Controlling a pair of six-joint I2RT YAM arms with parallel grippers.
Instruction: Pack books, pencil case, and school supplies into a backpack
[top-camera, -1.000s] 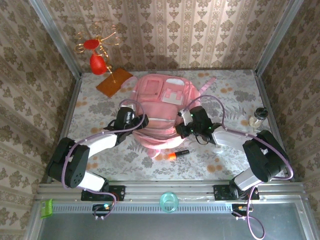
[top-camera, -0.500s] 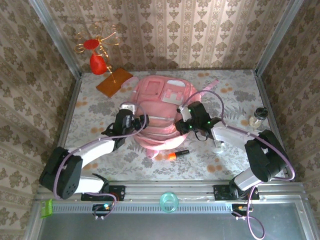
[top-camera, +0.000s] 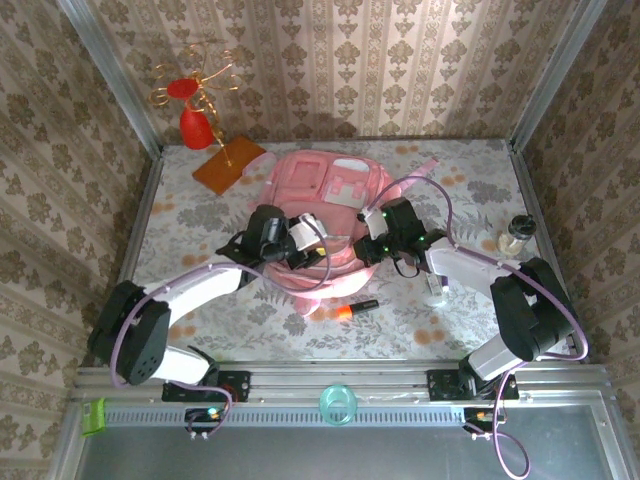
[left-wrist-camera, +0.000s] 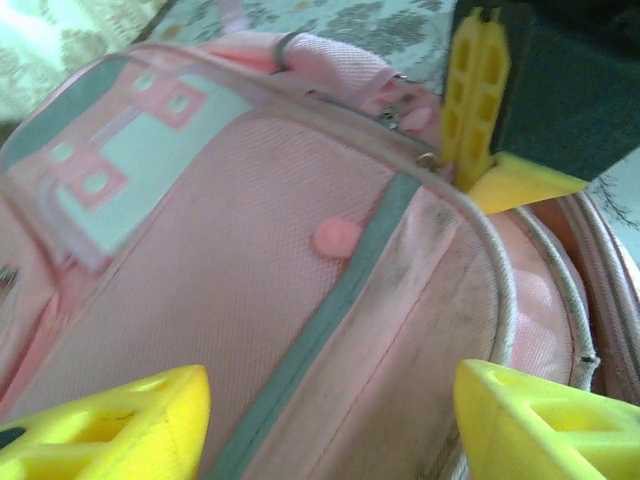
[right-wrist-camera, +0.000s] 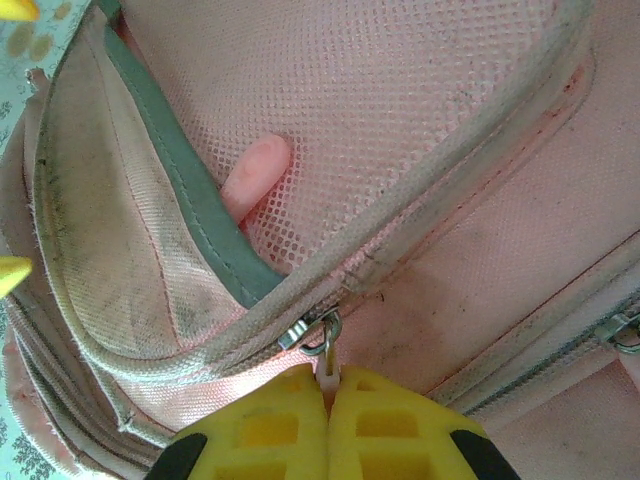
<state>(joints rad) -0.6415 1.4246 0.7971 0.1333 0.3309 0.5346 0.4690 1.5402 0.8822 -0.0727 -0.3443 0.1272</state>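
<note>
The pink backpack (top-camera: 322, 190) lies flat mid-table, zipped pockets up. My left gripper (top-camera: 308, 235) hovers open over its front panel, yellow fingertips (left-wrist-camera: 120, 420) spread wide above the pink fabric (left-wrist-camera: 250, 260) with nothing between them. My right gripper (top-camera: 372, 243) is shut on the white zipper pull (right-wrist-camera: 327, 368) of a pocket on the backpack (right-wrist-camera: 460, 120). A rounded pink piece (right-wrist-camera: 255, 172) shows behind that pocket's mesh. An orange-and-black marker (top-camera: 355, 309) lies on the table just in front of the backpack. The books and pencil case are hidden.
An orange-brown board with a gold wire stand (top-camera: 226, 163) sits at the back left. A small jar (top-camera: 516, 235) stands near the right wall. A teal ring (top-camera: 338, 404) rests on the front rail. My right gripper's yellow finger (left-wrist-camera: 478, 95) is close ahead of my left one.
My left gripper has swung right and onto the backpack's front. The right gripper, still clamped on the zipper pull, has shifted slightly toward the back.
</note>
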